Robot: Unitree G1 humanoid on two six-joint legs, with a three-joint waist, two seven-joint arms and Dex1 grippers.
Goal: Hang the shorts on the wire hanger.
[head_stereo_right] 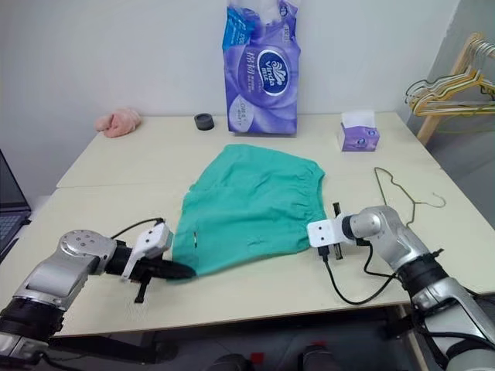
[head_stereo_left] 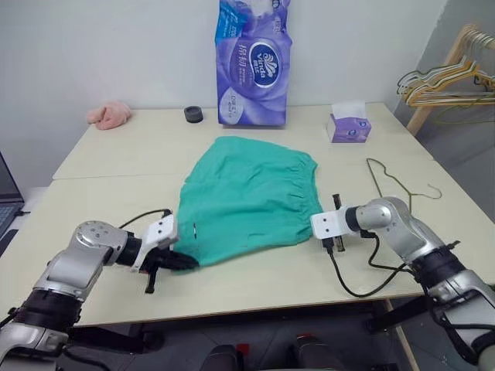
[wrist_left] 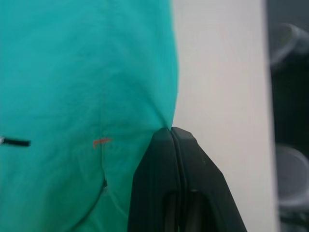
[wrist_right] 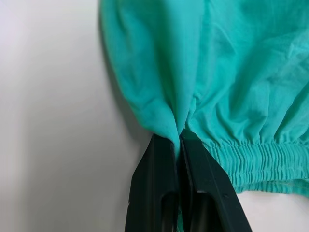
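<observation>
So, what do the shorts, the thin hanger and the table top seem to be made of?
The shorts: thin woven fabric, matte teal, probably cotton or a blend; it creases softly and gathers at an elastic waistband. The wire hanger: thin bent metal wire, dull gold, to judge by its slim even line. The table: a smooth, pale cream board, likely laminate; its core cannot be told.

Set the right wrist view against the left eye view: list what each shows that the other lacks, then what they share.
Right wrist view alone: the black fingers pressed together on a fold of the shorts, right beside the gathered elastic waistband.

Left eye view alone: the wire hanger lying on the table beside the shorts, the left gripper shut on their near corner, a tissue box, a purple tissue pack.

Shared: the teal shorts, the right gripper, the pale tabletop.
</observation>
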